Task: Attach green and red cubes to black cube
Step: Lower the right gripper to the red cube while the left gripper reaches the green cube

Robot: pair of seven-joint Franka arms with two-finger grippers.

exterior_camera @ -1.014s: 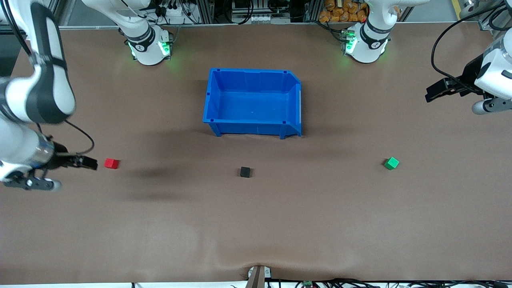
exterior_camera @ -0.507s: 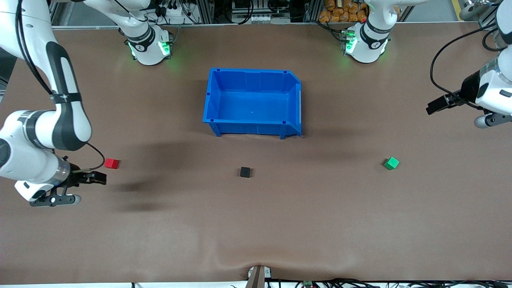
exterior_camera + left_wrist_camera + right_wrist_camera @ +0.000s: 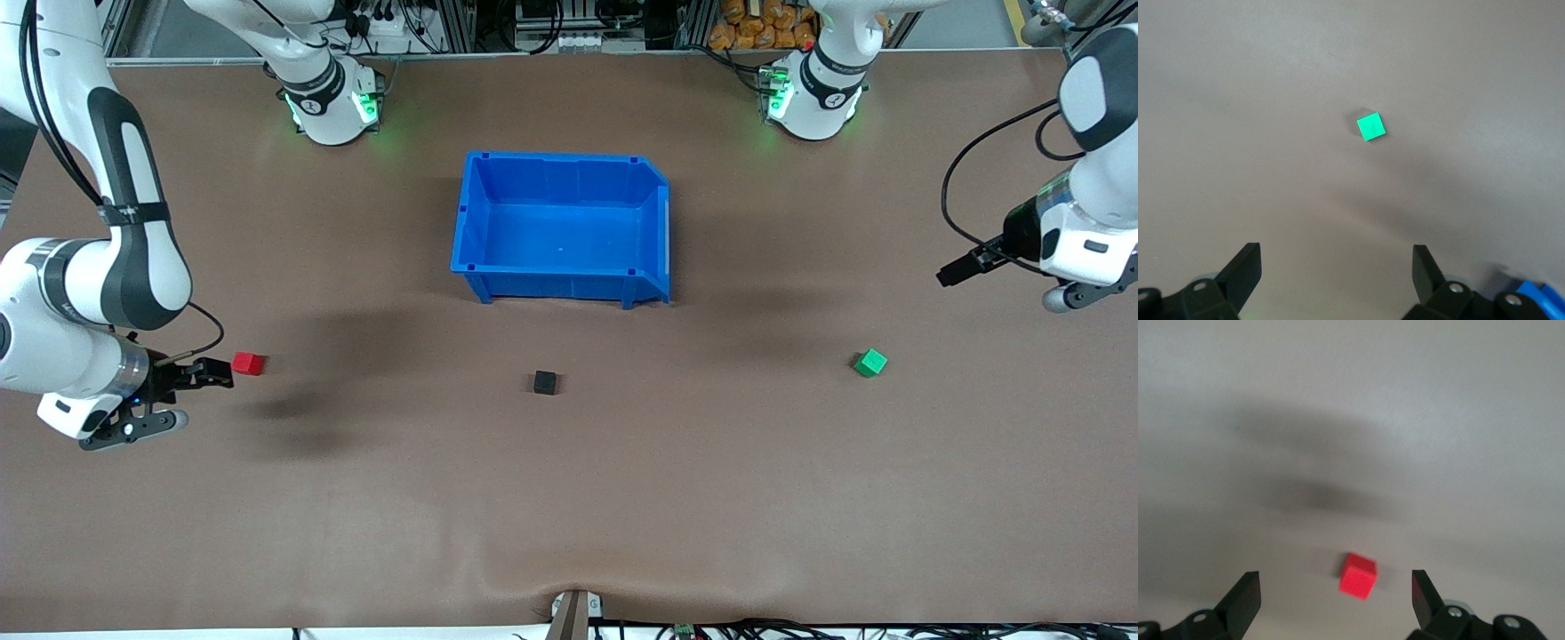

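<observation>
While all three cubes lie apart on the brown table (image 3: 569,498), neither attachment has begun, and the coming move turns on how each coloured cube sits against its nearer gripper. The right gripper (image 3: 213,372) is low at the right arm's end of the table, fingers spread wide and holding nothing, with the red cube (image 3: 248,363) just ahead of its tips; in the right wrist view the red cube (image 3: 1358,575) sits between the lines of the two fingers (image 3: 1245,597), slightly short of them. The left gripper (image 3: 953,273) is up over bare table at the left arm's end, also wide open and empty, and the green cube (image 3: 870,363) is well ahead of it, centred in the left wrist view (image 3: 1370,127). The right arm therefore looks closer to its grasp. Being cubes, they have no long axis; the green one is slightly skewed to the left fingers, the red one slightly skewed too. The black cube (image 3: 545,382) rests between the coloured two, nearer the front camera than the blue bin (image 3: 471,222).
</observation>
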